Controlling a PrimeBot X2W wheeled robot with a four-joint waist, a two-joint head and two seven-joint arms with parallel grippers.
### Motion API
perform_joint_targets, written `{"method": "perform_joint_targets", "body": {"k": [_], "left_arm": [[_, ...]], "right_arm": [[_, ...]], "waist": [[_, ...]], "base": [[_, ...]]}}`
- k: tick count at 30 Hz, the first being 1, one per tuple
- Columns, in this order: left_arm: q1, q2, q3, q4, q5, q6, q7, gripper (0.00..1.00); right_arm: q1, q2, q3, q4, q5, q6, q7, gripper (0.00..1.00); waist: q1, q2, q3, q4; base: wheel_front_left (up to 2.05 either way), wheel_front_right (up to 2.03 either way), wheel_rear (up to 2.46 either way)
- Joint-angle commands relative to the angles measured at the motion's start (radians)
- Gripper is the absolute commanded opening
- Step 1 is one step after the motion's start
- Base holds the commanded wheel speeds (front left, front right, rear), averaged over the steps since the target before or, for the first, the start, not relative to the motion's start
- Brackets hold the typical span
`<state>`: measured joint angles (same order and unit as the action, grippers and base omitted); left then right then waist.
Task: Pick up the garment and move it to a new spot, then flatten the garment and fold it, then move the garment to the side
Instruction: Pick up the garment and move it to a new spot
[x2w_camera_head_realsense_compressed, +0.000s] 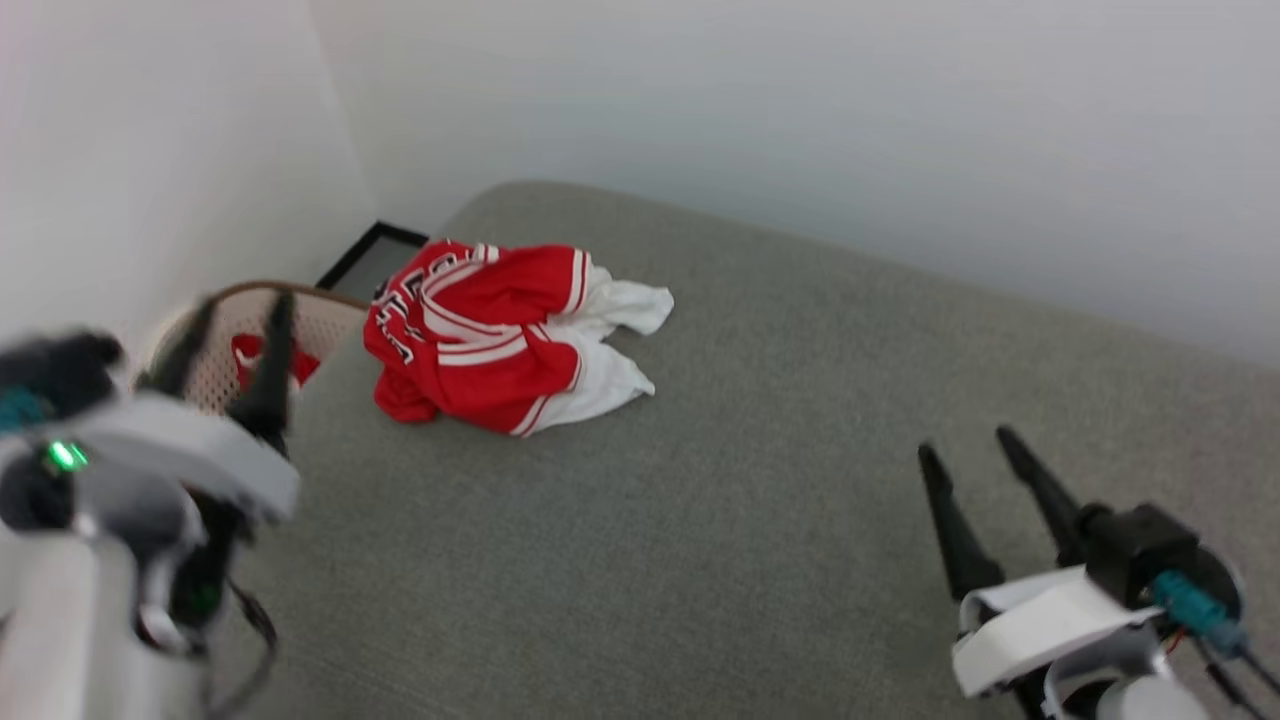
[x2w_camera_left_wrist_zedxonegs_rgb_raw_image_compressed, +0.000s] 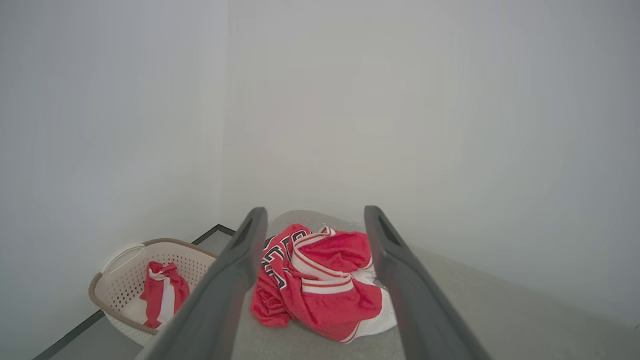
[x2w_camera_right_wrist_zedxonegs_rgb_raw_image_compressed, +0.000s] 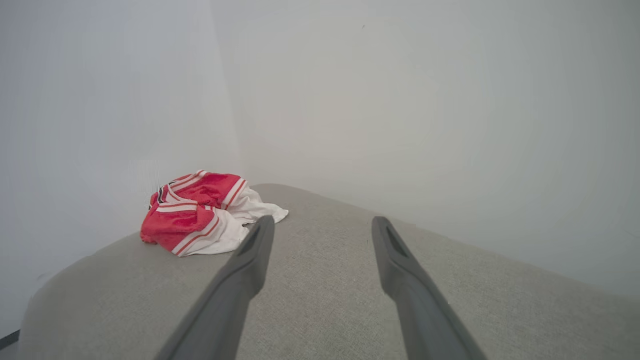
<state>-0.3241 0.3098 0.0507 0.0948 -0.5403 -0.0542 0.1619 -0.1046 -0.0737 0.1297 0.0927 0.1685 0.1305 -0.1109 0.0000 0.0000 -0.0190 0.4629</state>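
Big grey woven-fabric cushion surface takes up most of your workspace. The crumpled red jersey garment with white sleeves and striped trim sits on its far left corner, close to the edge, not lifted. The heap's long axis runs roughly across the surface, with the red bulk toward the left edge and the white sleeves trailing right. Just past that edge, lower down, is a cream perforated plastic laundry basket with a brown rim (the red-and-white cloth inside isn't your target).

Your left gripper has its long dark fingers spread wide and is empty. The garment is dead ahead, framed between them, not touching. Your right gripper is also spread and empty, with the garment well off to its left.

My read: the left arm is nearer, so reach straight forward with it and aim for the red bulk.
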Motion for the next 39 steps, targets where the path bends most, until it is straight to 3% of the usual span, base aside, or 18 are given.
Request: {"method": "perform_joint_targets", "body": {"k": [1, 9, 17, 24, 29, 38, 39], "left_arm": [[-0.073, 0.020, 0.012, 0.030, -0.017, -0.012, 0.013, 1.00], [-0.322, 0.077, -0.005, 0.229, -0.075, -0.036, 0.145, 1.00], [-0.513, 0.102, -0.052, 0.453, -0.126, -0.060, 0.280, 1.00], [-0.624, 0.130, -0.094, 0.668, -0.118, -0.044, 0.419, 1.00], [-0.671, 0.136, -0.121, 0.800, -0.091, -0.018, 0.441, 1.00], [-0.692, 0.092, -0.168, 0.972, -0.082, -0.036, 0.453, 1.00], [-0.695, 0.090, -0.170, 0.987, -0.081, -0.038, 0.450, 0.77]], "right_arm": [[-0.024, -0.016, -0.008, -0.032, -0.012, 0.000, 0.019, 1.00], [-0.089, -0.072, -0.026, -0.185, -0.032, 0.000, 0.101, 1.00], [-0.121, -0.091, -0.034, -0.288, -0.035, 0.000, 0.147, 1.00], [-0.139, -0.095, -0.028, -0.342, -0.034, 0.000, 0.179, 1.00], [-0.149, -0.097, -0.031, -0.364, -0.028, 0.000, 0.195, 1.00], [-0.149, -0.095, -0.040, -0.379, -0.021, 0.000, 0.211, 1.00], [-0.149, -0.094, -0.039, -0.379, -0.021, 0.000, 0.212, 1.00]], "waist": [[0.0000, 0.0000, 0.176, -0.091], [0.0000, 0.0000, 0.378, -0.171], [0.0000, 0.0000, 0.502, -0.220], [0.0000, 0.0000, 0.558, -0.250], [0.0000, 0.0000, 0.574, -0.264], [0.0000, 0.0000, 0.575, -0.268], [0.0000, 0.0000, 0.572, -0.267]], "base": [[0.00, 0.00, 0.00], [0.00, 0.00, 0.00], [0.00, 0.00, 0.00], [0.00, 0.00, 0.00], [0.00, 0.00, 0.00], [0.00, 0.00, 0.00], [0.00, 0.00, 0.00]]}}
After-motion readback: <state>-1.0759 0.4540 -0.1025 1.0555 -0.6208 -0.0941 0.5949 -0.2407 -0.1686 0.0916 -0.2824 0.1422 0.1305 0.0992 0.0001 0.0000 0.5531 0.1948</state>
